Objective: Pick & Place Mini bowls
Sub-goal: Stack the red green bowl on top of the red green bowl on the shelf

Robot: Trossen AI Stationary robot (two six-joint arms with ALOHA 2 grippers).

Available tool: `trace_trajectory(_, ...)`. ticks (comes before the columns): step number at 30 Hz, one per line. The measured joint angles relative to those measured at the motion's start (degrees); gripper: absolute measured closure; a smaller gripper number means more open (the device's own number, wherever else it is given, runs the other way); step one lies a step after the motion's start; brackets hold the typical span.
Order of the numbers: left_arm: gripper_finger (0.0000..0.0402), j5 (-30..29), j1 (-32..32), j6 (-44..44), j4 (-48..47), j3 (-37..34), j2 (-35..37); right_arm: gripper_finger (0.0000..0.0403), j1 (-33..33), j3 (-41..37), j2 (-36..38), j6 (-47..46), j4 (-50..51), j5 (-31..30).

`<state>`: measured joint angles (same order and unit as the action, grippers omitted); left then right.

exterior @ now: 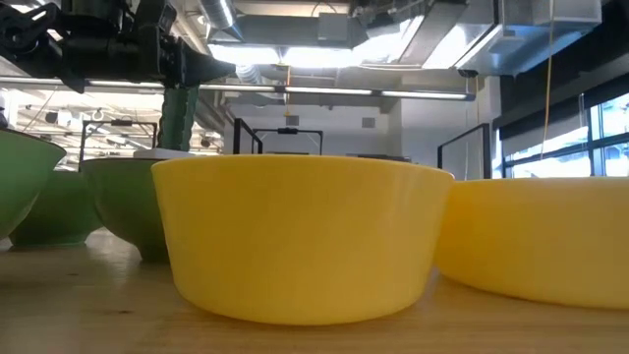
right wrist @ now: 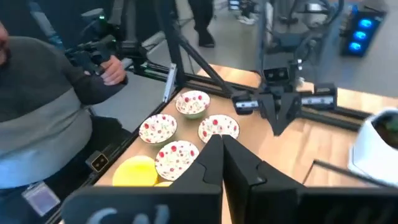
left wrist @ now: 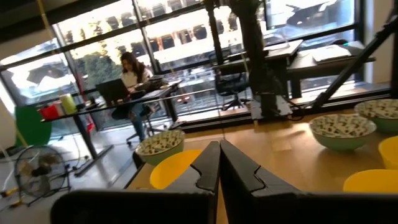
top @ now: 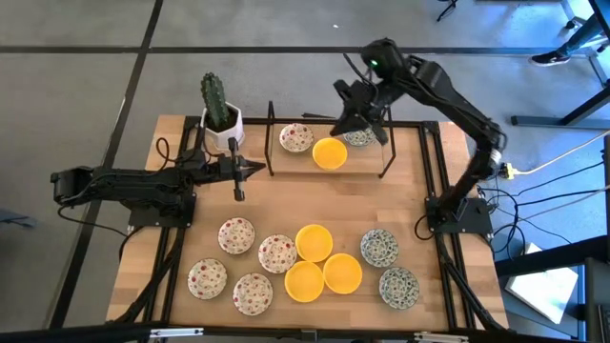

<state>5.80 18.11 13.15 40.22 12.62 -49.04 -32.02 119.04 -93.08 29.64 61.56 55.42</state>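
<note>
Three mini bowls (top: pixel 330 152) sit inside the black rack (top: pixel 271 143); nine wait in a cluster on the counter (top: pixel 286 200) well in front of it. The right end effector (top: pixel 349 124), pressed together and empty, hovers over the rack's green-patterned bowl (top: pixel 360 138); the left end effector (top: pixel 255 169), also shut, idles beside the rack.

A grey floor (top: pixel 86 76) crossed by dark seams is seen around the wooden surface (top: pixel 286 205). Tall windows (left wrist: pixel 186 37), desks (left wrist: pixel 124 99) and a floor fan (left wrist: pixel 38 174) are shown, with ceiling ducts (exterior: pixel 413 29) lit by bright strip lights (exterior: pixel 246 54)
</note>
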Motion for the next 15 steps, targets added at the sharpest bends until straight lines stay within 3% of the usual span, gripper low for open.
trace_trajectory(8, 0.0399, -1.2, 0.0, -0.6, -0.4, 0.0, 0.0, 0.0401, -0.1, -18.7, 21.2, -9.6, -9.1, -12.2)
trace_trajectory(15, 0.0396, -1.9, 0.0, -0.3, -0.2, 0.0, 0.0, 0.0402, 0.0, -44.1, 45.6, -21.4, -26.3, -20.9)
